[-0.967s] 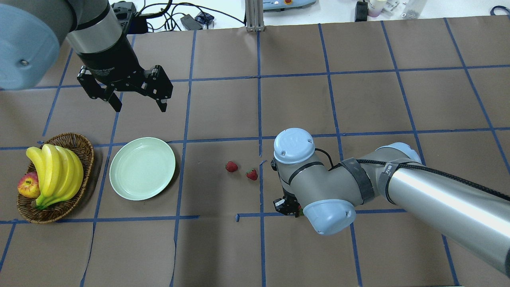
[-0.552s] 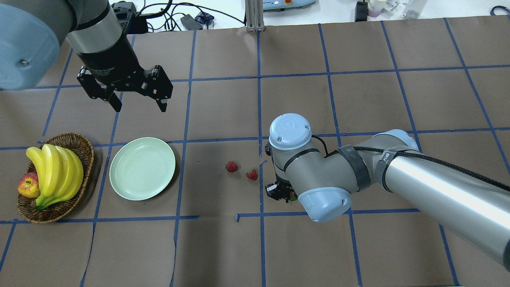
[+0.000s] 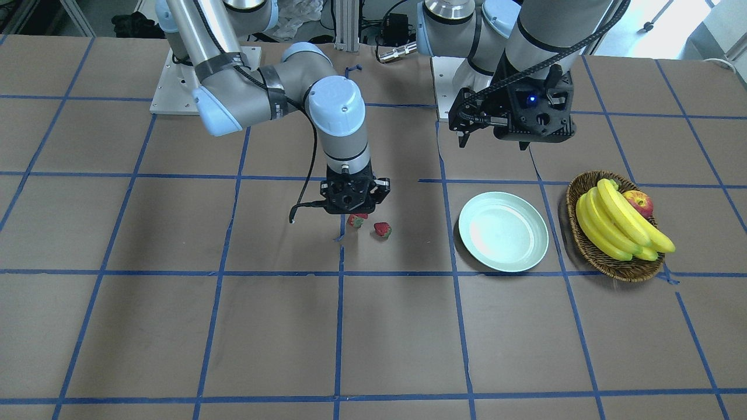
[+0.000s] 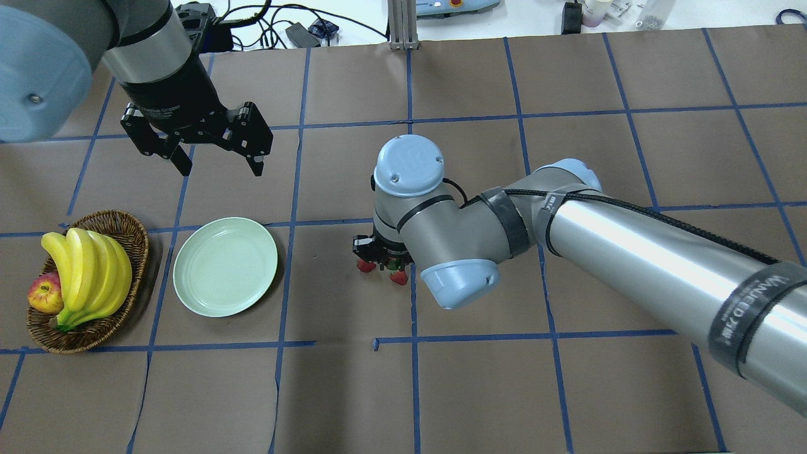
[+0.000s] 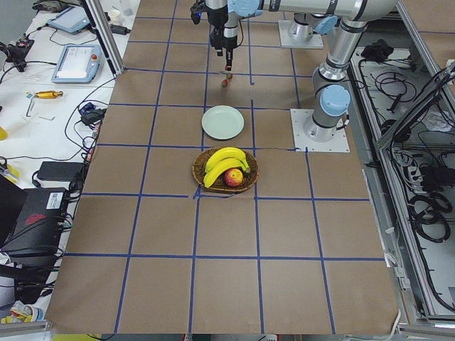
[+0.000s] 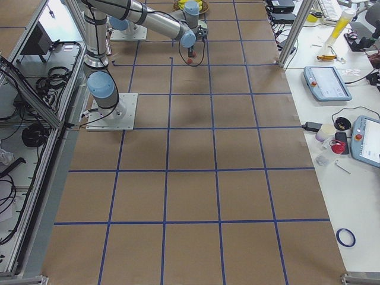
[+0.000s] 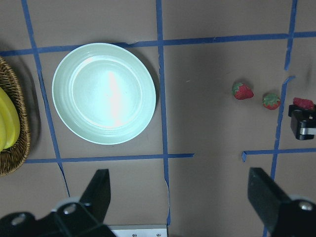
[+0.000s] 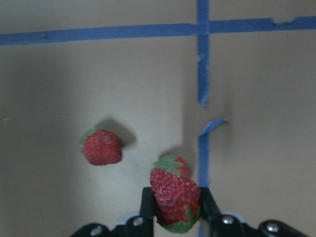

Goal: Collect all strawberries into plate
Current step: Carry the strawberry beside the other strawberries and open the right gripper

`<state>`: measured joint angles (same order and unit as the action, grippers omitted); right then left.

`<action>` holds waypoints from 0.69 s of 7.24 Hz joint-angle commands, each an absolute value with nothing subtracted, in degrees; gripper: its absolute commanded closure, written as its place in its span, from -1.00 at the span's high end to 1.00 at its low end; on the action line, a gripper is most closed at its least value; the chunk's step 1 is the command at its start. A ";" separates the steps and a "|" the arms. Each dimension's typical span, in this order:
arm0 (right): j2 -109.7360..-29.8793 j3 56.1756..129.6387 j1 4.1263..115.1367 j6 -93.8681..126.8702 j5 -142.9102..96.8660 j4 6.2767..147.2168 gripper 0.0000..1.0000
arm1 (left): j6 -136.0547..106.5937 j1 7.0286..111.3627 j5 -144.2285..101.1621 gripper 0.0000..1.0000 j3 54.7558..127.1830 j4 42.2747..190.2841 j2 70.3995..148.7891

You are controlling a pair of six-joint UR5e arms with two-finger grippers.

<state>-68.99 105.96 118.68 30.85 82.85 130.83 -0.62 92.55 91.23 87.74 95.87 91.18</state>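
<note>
My right gripper (image 8: 176, 201) is shut on a red strawberry (image 8: 174, 195) and holds it above the table. It shows in the overhead view (image 4: 380, 255) just over the two other strawberries (image 4: 365, 267) (image 4: 398, 278), which lie on the brown paper. The left wrist view shows the held strawberry (image 7: 302, 102) and those two (image 7: 242, 91) (image 7: 270, 100). The pale green plate (image 4: 225, 266) is bare and lies left of them. My left gripper (image 4: 222, 169) is open and holds nothing, high beyond the plate.
A wicker basket (image 4: 137, 234) with bananas (image 4: 88, 271) and an apple (image 4: 44, 295) stands left of the plate. Blue tape lines grid the brown paper. Cables and devices (image 4: 296, 28) lie past the table's far edge.
My right arm has carried the strawberry to the left and away from the robot's base, from near the front tape line to above the two lying strawberries. The left arm has not moved.
</note>
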 commanded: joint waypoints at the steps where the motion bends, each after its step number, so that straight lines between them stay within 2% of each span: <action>1: -65.14 102.31 124.70 37.16 83.14 131.13 -1.00 | -0.62 92.55 91.23 1.00 87.71 95.89 91.06; 2: -64.34 102.13 124.72 37.26 83.06 131.05 -1.00 | -0.62 92.55 91.23 1.00 87.71 95.89 91.14; 3: -63.20 102.39 124.72 37.27 82.88 131.04 -0.91 | -0.62 92.55 91.23 1.00 87.71 95.89 91.06; 4: -62.15 102.39 124.72 37.35 82.36 131.04 -0.39 | -0.62 92.55 91.23 1.00 87.71 95.89 91.05; 5: -62.40 102.39 124.72 37.35 83.14 130.96 0.99 | -0.62 92.55 91.23 1.00 87.71 95.89 91.05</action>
